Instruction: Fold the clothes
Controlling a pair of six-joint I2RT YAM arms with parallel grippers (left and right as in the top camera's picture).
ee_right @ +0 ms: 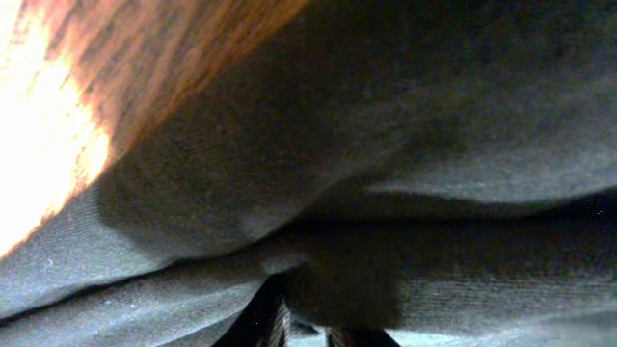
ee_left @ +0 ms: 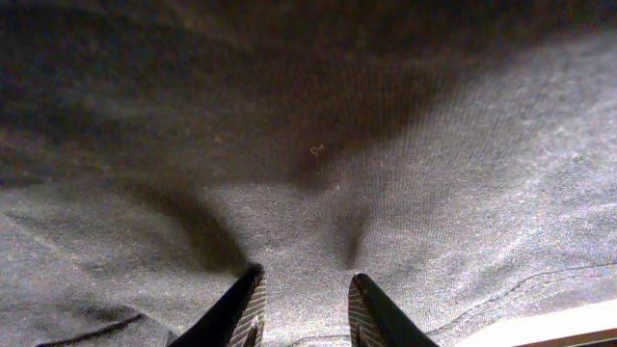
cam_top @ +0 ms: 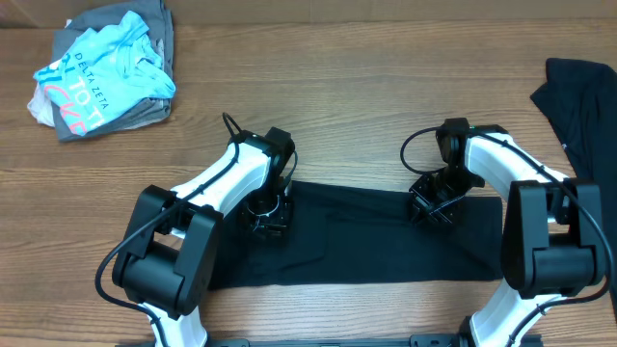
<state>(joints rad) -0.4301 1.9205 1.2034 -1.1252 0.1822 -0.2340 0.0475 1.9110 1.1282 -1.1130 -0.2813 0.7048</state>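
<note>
— Overhead: where does the black T-shirt point(cam_top: 366, 241) lie?
— Spread as a long band on the table point(cam_top: 337, 87), near its front edge. The left gripper point(cam_top: 270, 220) and right gripper point(cam_top: 434, 207) are both down on its far edge.
— Left wrist?
— Jaws narrowly apart, with no shirt cloth pinched between them.
— Right wrist?
— Jaws nearly together, clamping a bunched fold of the shirt.

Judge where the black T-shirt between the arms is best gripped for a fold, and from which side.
Probably the far long edge, pinched from above at two spread points. The black T-shirt lies flat as a wide band, so only an edge offers a liftable lip, and a single grip would let it sag. Only the right gripper pinches fabric near that edge.
</note>
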